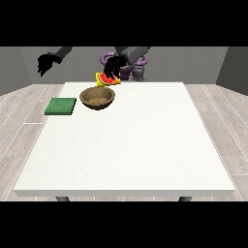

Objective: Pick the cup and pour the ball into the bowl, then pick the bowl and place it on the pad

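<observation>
One brown bowl, one green pad, one bright cup, two black hands, one white worktop.

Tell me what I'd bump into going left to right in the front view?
Robot hand at the view's left → green pad → brown bowl → colorful cup, held tilted by the robot hand at the view's right.

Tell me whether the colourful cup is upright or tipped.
Tipped. The yellow, red and green cup lies slanted in the black hand nearer the view's right, above the brown wooden bowl's far rim. Cannot tell where the ball is.
</observation>
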